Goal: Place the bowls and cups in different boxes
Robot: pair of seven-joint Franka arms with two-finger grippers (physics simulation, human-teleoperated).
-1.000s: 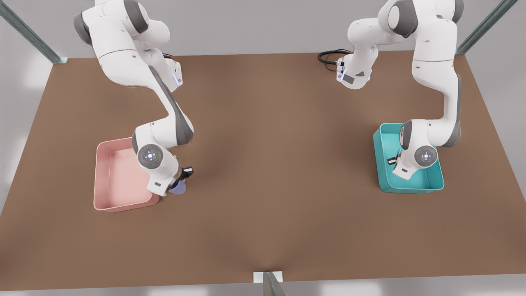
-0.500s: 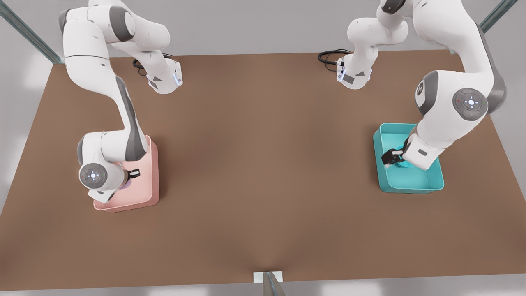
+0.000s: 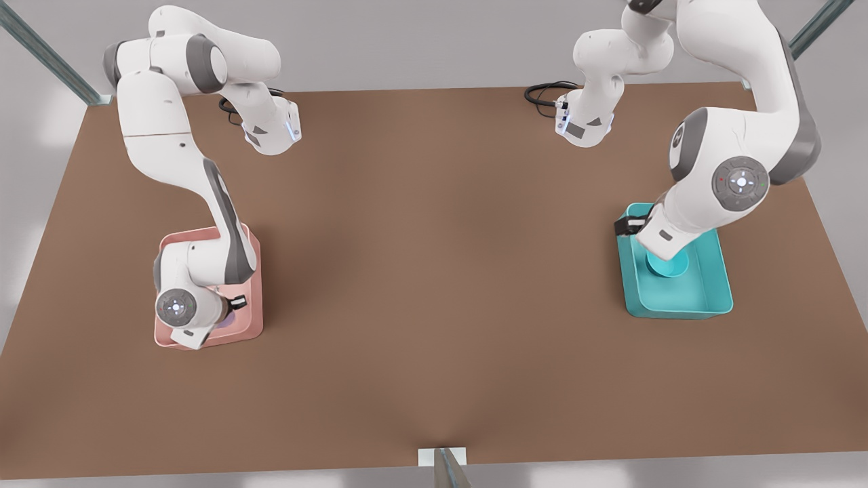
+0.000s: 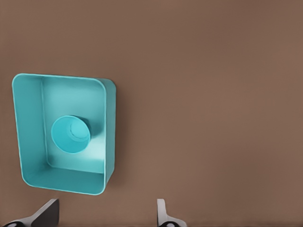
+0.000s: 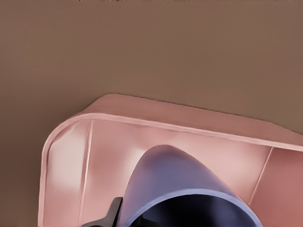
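The teal bowl (image 3: 668,266) (image 4: 71,135) sits upright on the floor of the teal box (image 3: 678,313) (image 4: 33,179) at the front view's right. Above that box's far corner hangs my left gripper (image 3: 627,225) (image 4: 105,218), open and holding nothing. At the front view's left, my right gripper (image 3: 234,303) is low inside the pink box (image 3: 252,325) (image 5: 66,156). It is shut on the lavender cup (image 3: 229,319) (image 5: 175,175), with one finger (image 5: 112,216) against the cup's side. The arm hides most of the cup in the front view.
The brown table (image 3: 434,271) stretches wide between the two boxes. Both arm bases and a black cable (image 3: 542,95) are at the far edge. A small metal post (image 3: 444,464) stands at the near edge.
My left gripper let go of the bowl in the teal box and rose toward its far corner. My right gripper carried the cup over the pink box and lowered it inside.
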